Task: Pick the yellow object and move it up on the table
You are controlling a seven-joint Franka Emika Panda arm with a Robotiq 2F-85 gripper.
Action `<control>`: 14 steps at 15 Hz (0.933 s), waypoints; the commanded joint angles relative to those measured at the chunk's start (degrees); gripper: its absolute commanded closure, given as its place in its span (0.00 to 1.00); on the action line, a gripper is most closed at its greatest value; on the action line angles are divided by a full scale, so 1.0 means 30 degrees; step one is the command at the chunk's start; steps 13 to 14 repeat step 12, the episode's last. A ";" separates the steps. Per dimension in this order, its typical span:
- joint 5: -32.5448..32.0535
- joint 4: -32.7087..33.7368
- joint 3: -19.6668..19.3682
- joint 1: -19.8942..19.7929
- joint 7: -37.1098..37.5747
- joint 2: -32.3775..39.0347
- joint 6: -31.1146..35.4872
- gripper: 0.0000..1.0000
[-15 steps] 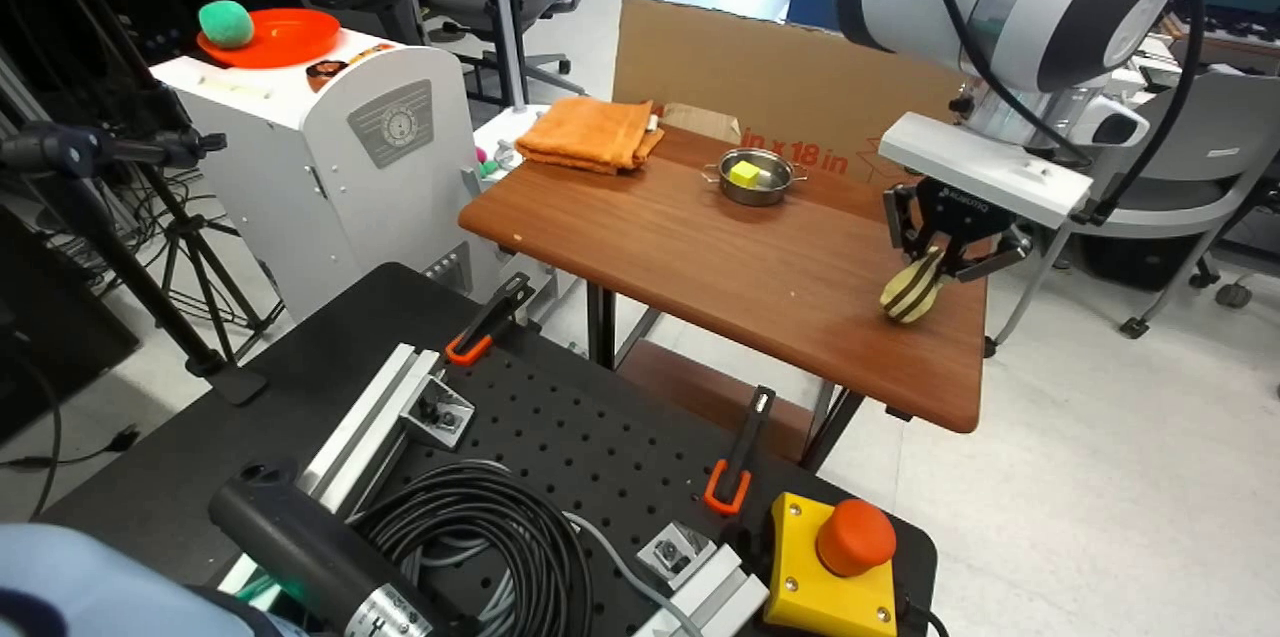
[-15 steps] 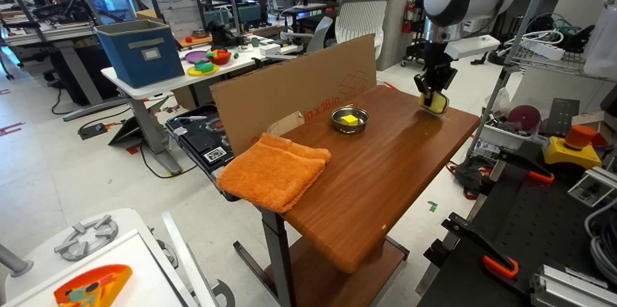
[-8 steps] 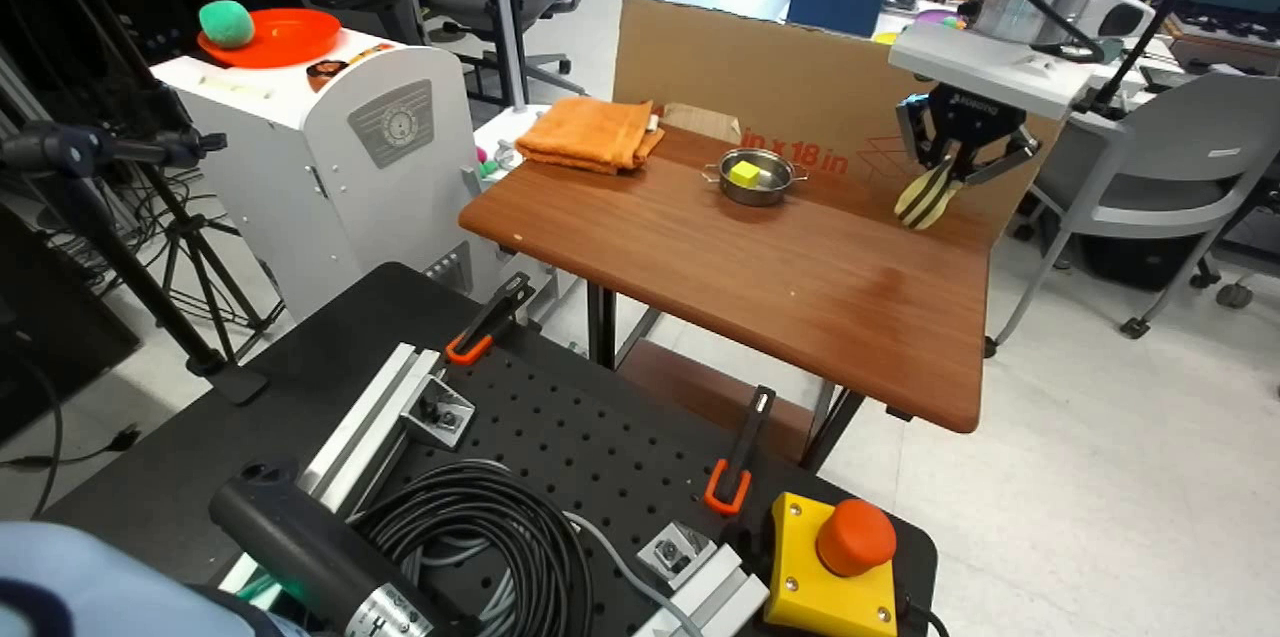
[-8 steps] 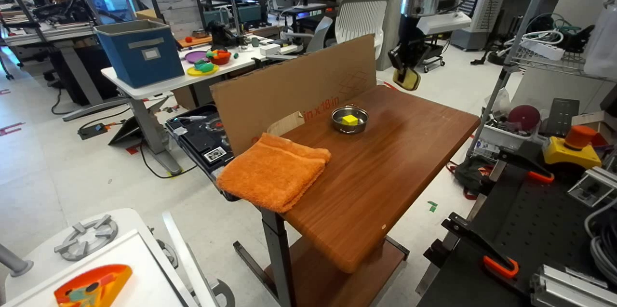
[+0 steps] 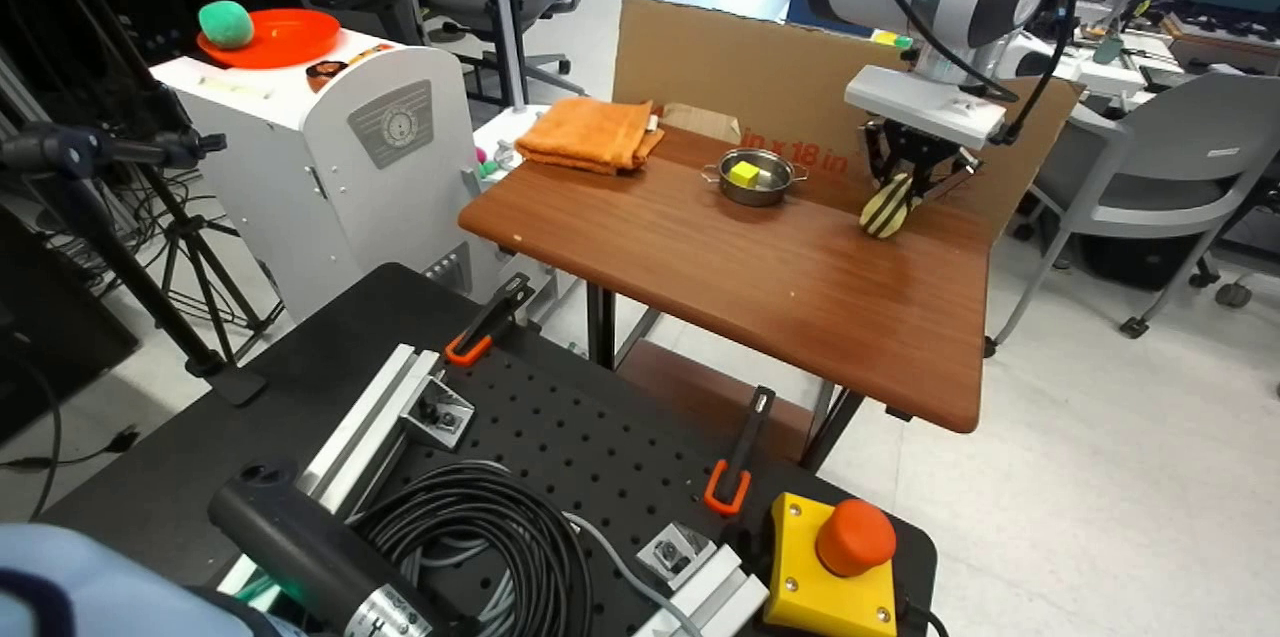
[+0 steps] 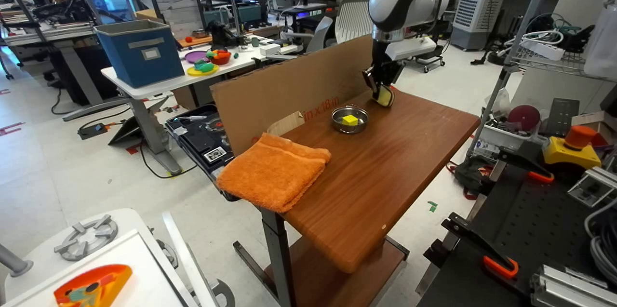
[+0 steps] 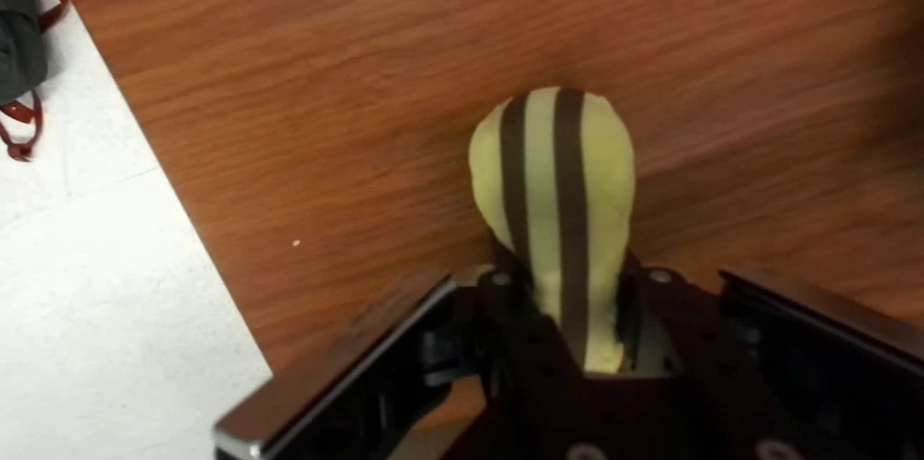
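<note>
The yellow object (image 5: 886, 211) is oval, yellow-green with dark lengthwise stripes. My gripper (image 5: 903, 181) is shut on its narrow end, and the rounded end hangs down. In an exterior view, the object (image 6: 385, 97) and the gripper (image 6: 379, 90) are at the far end of the table (image 6: 400, 153), close to the cardboard. In the wrist view, the object (image 7: 545, 171) stands between the two fingers (image 7: 577, 279), over the bare wood of the table (image 7: 289, 120). It is low over the tabletop; I cannot tell whether it touches. Its gripped end is partly hidden by the fingers.
A small metal bowl (image 5: 752, 196) with a yellow block (image 5: 744, 174) stands on the table beside the gripper. An orange folded cloth (image 6: 274, 172) lies at the opposite end. A cardboard sheet (image 5: 730, 57) stands along the back edge. A black perforated platform (image 5: 600, 437) stands in front.
The gripper has carried the yellow object from the table's front right part toward the back, rising at first. In the last half second it came lower and closer to the bowl and cardboard.
</note>
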 commanded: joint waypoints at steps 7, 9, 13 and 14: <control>-0.0461 -0.1179 -0.0046 -0.0299 -0.0911 -0.2034 -0.4350 0.00; -0.0250 0.0353 0.0007 -0.0319 -0.0535 -0.0623 -0.4062 0.07; -0.0311 -0.0927 -0.0057 -0.0418 -0.0746 -0.2030 -0.5023 0.00; -0.0311 -0.0927 -0.0057 -0.0418 -0.0746 -0.2030 -0.5023 0.00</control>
